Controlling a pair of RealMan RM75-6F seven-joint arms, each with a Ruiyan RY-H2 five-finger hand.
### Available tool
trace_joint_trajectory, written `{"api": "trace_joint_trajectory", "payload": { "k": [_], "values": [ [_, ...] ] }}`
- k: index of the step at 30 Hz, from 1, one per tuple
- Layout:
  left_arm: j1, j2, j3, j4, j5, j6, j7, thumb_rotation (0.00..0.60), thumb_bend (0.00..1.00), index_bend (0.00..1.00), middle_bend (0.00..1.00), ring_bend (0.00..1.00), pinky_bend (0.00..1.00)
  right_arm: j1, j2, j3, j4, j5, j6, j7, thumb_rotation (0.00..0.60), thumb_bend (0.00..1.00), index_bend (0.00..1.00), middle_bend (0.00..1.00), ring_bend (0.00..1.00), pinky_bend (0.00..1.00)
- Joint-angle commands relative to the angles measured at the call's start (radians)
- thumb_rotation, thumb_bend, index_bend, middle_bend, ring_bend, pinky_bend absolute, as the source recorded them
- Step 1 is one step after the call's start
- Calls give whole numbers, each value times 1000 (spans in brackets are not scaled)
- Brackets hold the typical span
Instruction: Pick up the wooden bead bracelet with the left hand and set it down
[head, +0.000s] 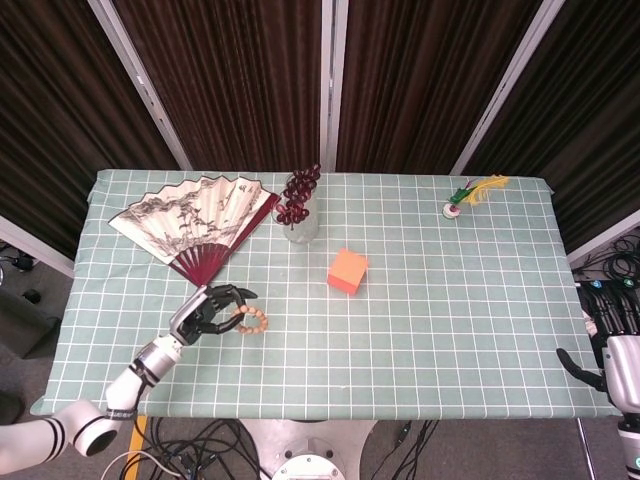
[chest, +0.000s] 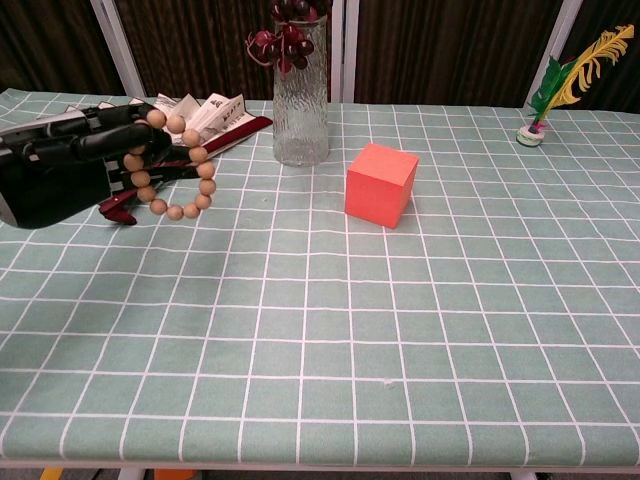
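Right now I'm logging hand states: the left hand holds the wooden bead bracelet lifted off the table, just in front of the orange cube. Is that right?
Not quite. The left hand does hold the wooden bead bracelet lifted off the table, but in front of the folding fan, not the orange cube, which sits well to the right. The chest view shows it.

My right hand (head: 620, 350) is cut off by the head view's edge. Beside the vase (chest: 299, 95), my left hand (chest: 60, 170) hides part of the fan (chest: 120, 120).
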Motion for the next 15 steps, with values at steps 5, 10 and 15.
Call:
{"api": "trace_joint_trajectory", "payload": {
  "k": [5, 10, 15],
  "values": [
    [-61, 80, 29, -131, 16, -106, -424, 427, 361, 545, 598, 262, 196, -2, -2, -1, 0, 0, 0, -1, 600, 101, 1, 94, 0, 0],
    [-91, 98, 39, -141, 27, -139, -549, 298, 359, 544, 598, 262, 196, -4, 5, 4, -3, 6, 4, -4, 600, 101, 1, 93, 0, 0],
    [-99, 98, 34, -125, 8, -154, -533, 204, 353, 544, 597, 261, 196, -5, 30, 17, -20, 1, 23, -23, 600, 101, 1, 93, 0, 0]
  ]
}}
